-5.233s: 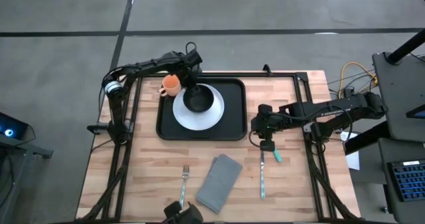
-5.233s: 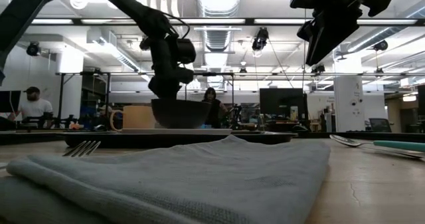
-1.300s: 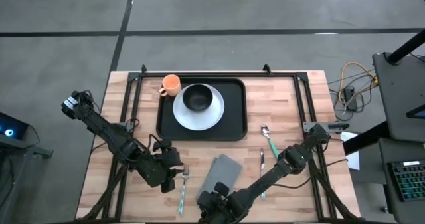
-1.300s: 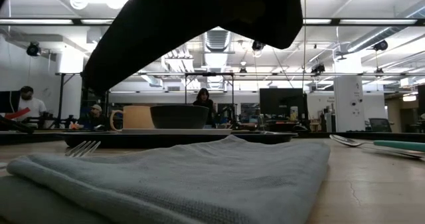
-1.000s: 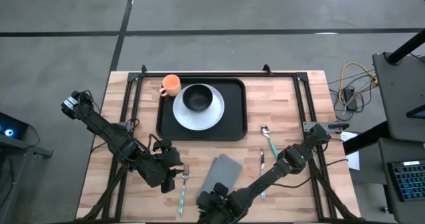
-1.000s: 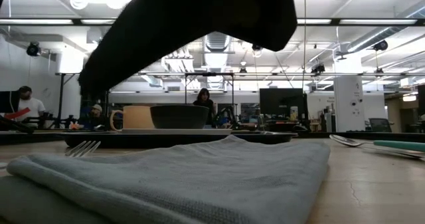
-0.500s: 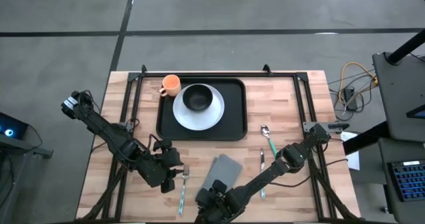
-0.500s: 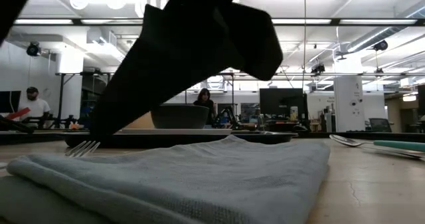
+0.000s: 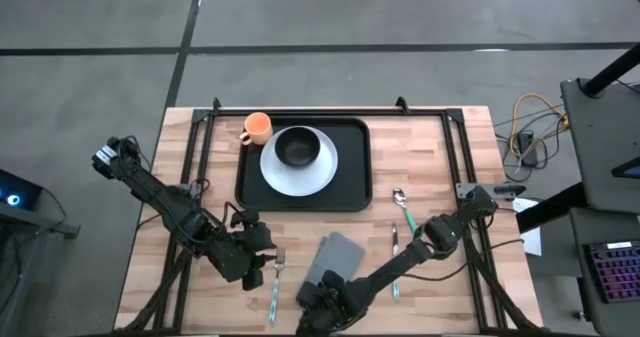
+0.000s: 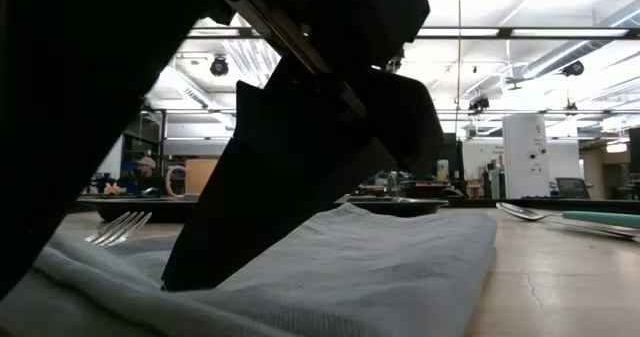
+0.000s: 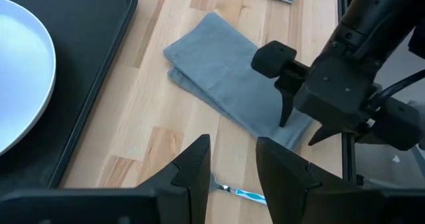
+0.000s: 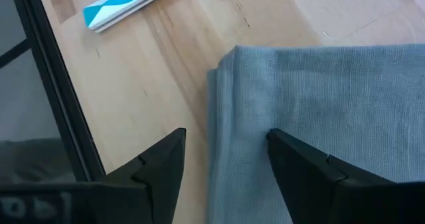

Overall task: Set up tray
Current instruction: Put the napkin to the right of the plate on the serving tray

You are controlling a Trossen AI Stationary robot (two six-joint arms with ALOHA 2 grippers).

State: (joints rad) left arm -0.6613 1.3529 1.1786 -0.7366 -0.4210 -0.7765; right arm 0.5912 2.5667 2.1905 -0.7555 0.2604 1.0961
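Observation:
The black tray (image 9: 352,167) at the table's far side holds a white plate (image 9: 325,177) with a dark bowl (image 9: 297,148); an orange cup (image 9: 258,128) stands at its far left corner. A folded grey napkin (image 9: 338,257) lies flat near the front edge. My right gripper (image 12: 226,141) is open and low over the napkin's near end, one finger (image 12: 302,167) above the cloth, the other (image 12: 159,164) above bare wood. My left gripper (image 11: 232,154) hangs open above the fork (image 9: 277,277), with nothing between its fingers. My right gripper comes slanting down from the right, and its fingers stand on either side of the napkin's near short edge, close to its left corner. Whether a fingertip (image 10: 190,272) touches the cloth, I cannot tell. The napkin lies flat on the table.
A spoon (image 9: 402,207) and a knife (image 9: 394,262) lie on the wood right of the napkin. The fork's teal handle (image 11: 243,196) points toward the front edge. People and benches show in the room beyond the table.
My right gripper has come down toward the napkin's near end, staying open; in the low view it now fills the picture's left and middle. The napkin has not moved.

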